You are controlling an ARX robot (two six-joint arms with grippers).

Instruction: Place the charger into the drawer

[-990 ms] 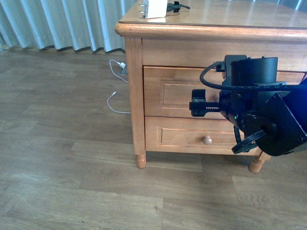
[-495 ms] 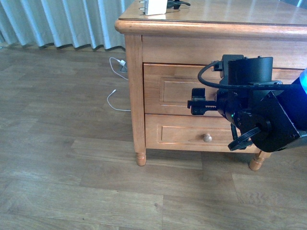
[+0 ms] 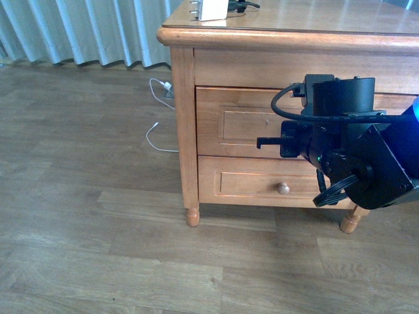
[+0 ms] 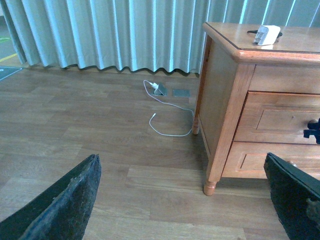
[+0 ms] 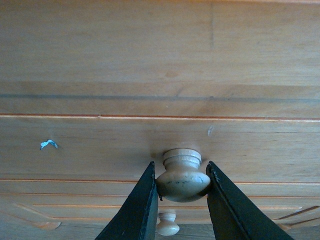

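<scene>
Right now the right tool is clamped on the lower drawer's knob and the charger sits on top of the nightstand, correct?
No: the right wrist view shows the right tool clamped on the knob of the upper drawer, not the lower knob. The charger does sit on top of the nightstand.

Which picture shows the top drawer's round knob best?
The right wrist view: the knob sits mid-picture, pinched by the right gripper. In the front view the right arm hides it; the left wrist view misses it.

Right gripper at drawer front, charger atop nightstand
</scene>
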